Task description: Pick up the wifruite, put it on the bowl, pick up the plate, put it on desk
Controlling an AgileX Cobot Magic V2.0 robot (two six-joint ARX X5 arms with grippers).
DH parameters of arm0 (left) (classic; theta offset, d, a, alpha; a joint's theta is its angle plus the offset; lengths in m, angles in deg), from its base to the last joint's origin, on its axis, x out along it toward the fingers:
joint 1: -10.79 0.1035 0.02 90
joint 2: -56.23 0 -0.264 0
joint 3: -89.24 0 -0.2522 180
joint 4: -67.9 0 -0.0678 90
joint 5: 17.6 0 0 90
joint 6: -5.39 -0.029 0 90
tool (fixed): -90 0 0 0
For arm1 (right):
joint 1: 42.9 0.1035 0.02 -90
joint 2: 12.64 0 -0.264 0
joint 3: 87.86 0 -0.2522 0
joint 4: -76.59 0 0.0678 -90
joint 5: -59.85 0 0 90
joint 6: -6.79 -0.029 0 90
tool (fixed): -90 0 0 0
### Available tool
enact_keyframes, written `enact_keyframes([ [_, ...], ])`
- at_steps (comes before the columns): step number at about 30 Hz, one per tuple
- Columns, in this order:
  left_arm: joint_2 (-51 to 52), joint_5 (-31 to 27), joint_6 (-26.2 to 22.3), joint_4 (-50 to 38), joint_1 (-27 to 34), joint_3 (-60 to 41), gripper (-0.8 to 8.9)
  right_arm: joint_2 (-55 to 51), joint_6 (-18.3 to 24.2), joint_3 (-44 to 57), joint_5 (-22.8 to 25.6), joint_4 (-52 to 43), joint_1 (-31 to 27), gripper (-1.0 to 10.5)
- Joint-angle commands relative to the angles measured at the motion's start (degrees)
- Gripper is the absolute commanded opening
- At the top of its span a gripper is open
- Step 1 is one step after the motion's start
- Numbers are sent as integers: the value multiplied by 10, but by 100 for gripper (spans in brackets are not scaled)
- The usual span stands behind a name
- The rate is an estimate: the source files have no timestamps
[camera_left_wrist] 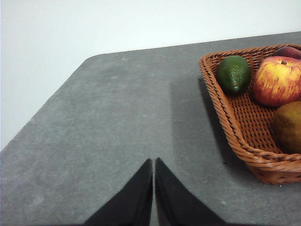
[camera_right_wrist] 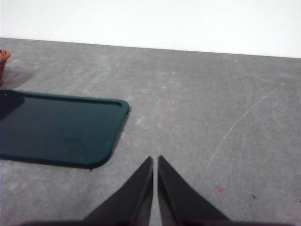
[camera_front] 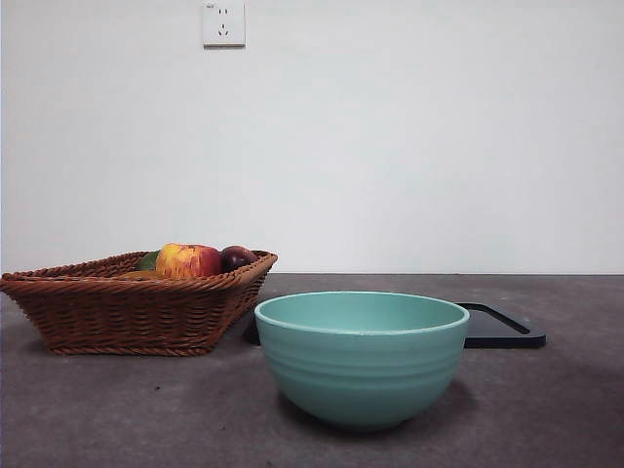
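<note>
Lying in the basket (camera_left_wrist: 244, 132), the wifruite (camera_left_wrist: 288, 126) looks seemingly brownish-olive.

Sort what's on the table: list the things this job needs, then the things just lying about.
Needed for the job:
- wifruite, in the basket
- bowl
- plate, flat and dark, behind the bowl
- desk
- left gripper and right gripper, both shut, over bare desk

Just lying about:
- basket
- apple
- green fruit
- dark purple fruit
- wall socket
</note>
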Motion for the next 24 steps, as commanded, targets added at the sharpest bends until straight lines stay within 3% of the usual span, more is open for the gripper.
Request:
enact_keyframes([
  [1,1,-2,48,3,2,-12,8,-1,-31,2,-6,-14,0,6],
  [5,1,-2,167,3,2,-12,8,-1,-74,2,-6,-25,0,6],
  [13,1,-2,273,3,2,-11,8,-1,-126,2,-13,-23,0,6],
  [16,1,0,299,4,2,-5,8,-1,-129,0,-17,-27,0,6],
  [24,-1,25,314,10,2,50,10,-1,-141,-46,-15,-26,0,6],
])
